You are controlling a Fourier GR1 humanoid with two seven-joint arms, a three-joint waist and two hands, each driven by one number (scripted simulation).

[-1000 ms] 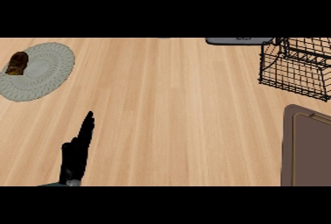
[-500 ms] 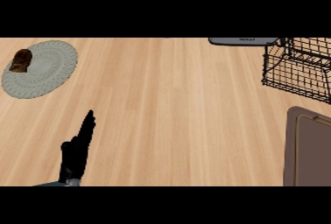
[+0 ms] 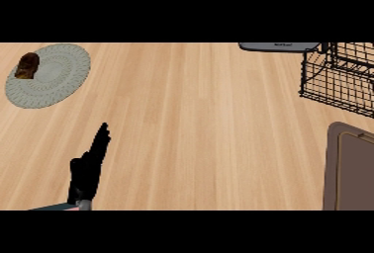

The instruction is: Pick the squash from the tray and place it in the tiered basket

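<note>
Left robot hand (image 3: 89, 168): at the lower left edge, resting edge-on above the tabletop (image 3: 211, 123), fingers straight and close together, pointing away, nothing held.
Right robot hand: out of view.
Tray (image 3: 356, 168): near right edge, cut off by the frame; brownish rim around a flat grey-brown inner surface; nothing seen lying on the visible part.
Squash: not visible in the shown part of the tray or anywhere else on the tabletop; place cannot be told.
Plate (image 3: 51, 74): far left, round, pale grey-green with a ribbed ring pattern, flat on the tabletop, well apart from the left robot hand.
On the plate: a small dark brown lump (image 3: 27, 66) at the plate's far left rim, possibly bread or a pastry, too small to name surely.
Tiered basket (image 3: 340, 74): far right corner, black wire mesh, partly cut off; visible compartments show only wood grain through the wires, with nothing inside.
Grey object (image 3: 280, 46): at the far edge just left of the basket, flat and dark-rimmed, only a strip showing.
</note>
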